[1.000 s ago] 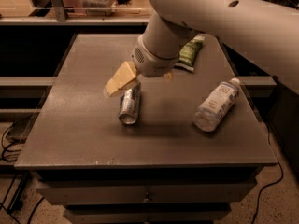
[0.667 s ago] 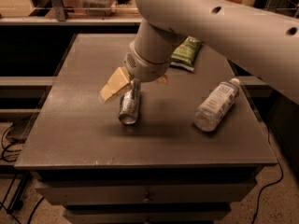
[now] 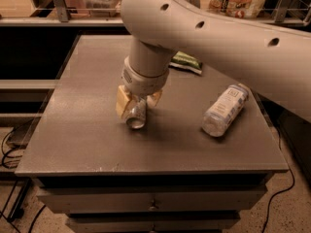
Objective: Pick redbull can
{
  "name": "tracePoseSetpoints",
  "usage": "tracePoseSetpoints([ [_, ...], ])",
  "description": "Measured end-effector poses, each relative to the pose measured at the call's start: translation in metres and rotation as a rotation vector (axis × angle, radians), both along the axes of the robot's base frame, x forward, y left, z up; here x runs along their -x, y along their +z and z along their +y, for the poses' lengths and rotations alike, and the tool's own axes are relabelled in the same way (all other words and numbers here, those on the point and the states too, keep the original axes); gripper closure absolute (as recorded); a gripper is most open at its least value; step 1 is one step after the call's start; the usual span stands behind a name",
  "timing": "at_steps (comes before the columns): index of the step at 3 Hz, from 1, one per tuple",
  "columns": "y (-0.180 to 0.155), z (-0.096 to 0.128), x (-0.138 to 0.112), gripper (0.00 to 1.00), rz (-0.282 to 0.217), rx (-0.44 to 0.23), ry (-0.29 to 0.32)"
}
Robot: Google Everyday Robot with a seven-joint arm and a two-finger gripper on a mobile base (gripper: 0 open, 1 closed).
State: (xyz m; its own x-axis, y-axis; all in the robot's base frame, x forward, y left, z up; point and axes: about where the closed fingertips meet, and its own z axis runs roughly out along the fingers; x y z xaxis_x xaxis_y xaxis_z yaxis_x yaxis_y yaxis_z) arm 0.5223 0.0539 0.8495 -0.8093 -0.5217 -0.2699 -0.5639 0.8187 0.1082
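Note:
The redbull can (image 3: 136,117) lies on its side left of the middle of the grey table (image 3: 82,135), with its shiny round rim facing me. My gripper (image 3: 139,101) hangs down at a slight tilt over it from the large white arm. Its tan fingers (image 3: 123,101) are open and stand one on each side of the can's body, the left one close against it. The can's far end is hidden under the wrist.
A clear plastic bottle (image 3: 225,110) with a white label lies on its side at the right of the table. A green packet (image 3: 186,62) lies at the back behind the arm. Shelves with goods run along the back wall.
The arm has swung left and come down. The open fingers, which stood above and beside the can's far end, now straddle the can. The can and bottle have not moved.

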Motion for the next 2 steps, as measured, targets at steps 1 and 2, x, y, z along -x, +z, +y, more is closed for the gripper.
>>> tracePoseSetpoints([
  [1,-0.010,0.000,0.006,0.64,0.008,0.042,0.002],
  [2,0.009,-0.009,0.002,0.87,-0.056,0.041,-0.005],
])
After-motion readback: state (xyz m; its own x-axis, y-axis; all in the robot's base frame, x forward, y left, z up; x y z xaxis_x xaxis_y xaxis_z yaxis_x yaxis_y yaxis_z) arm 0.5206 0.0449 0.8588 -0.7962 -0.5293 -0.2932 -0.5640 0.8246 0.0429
